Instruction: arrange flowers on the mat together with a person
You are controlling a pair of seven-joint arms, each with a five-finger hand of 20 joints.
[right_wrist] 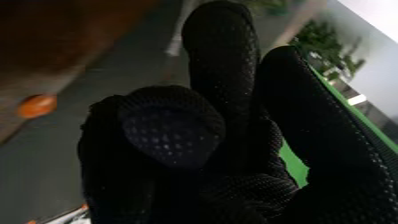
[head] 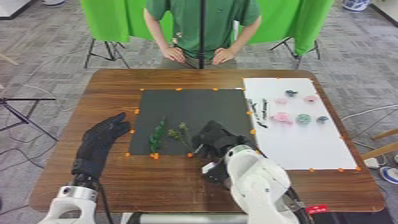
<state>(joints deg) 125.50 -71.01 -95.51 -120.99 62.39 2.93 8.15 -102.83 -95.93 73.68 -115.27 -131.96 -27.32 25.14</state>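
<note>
My right hand (head: 216, 139) is over the dark mat's (head: 194, 104) near right part, its fingers curled round a stem. In the right wrist view the same hand (right_wrist: 226, 165) has its fingers curled together, with a pale stem held. My left hand (head: 105, 129) lies left of the dark mat, fingers straight. On that mat are a long green leafy stem (head: 157, 136) and a paler branching stem (head: 180, 136). The white mat (head: 293, 150) bears a pink flower (head: 281, 117), a green bloom (head: 304, 119), several other small blooms and dark-and-white twigs (head: 258, 111).
Orange markers (head: 155, 156) line the mats' edges; one such marker (right_wrist: 37, 106) appears in the right wrist view. Across the brown table (head: 142, 185) a person stands with both hands low at the far side, off the flowers. A red label (head: 316, 208) is at the near right edge.
</note>
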